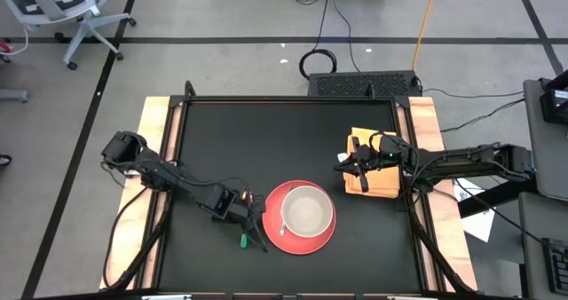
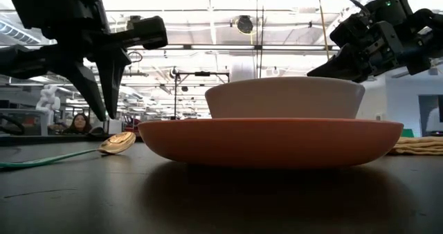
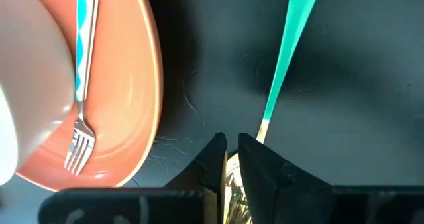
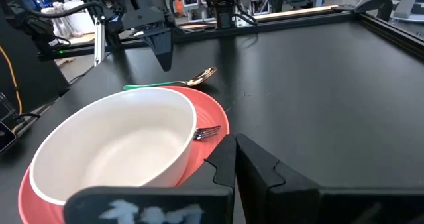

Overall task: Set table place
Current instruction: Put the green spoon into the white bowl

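Note:
A red plate (image 1: 324,238) on the black table (image 1: 266,131) carries a white bowl (image 1: 307,209). A fork (image 3: 83,65) with a blue-and-white handle lies on the plate's rim against the bowl. A spoon (image 2: 118,142) with a gold bowl and a green handle (image 3: 285,65) lies flat on the table left of the plate. My left gripper (image 3: 230,154) is slightly open, points down and hovers just above the spoon's gold bowl, clear of it in the low view (image 2: 106,113). My right gripper (image 1: 348,164) is shut and empty, raised above a yellow napkin (image 1: 382,180) at the table's right.
The napkin lies flat by the table's right rim, right of the plate. Bare black table lies at the far side and far left. A black box with cables (image 1: 364,84) sits just beyond the table's far edge. People show in the room far behind (image 2: 77,123).

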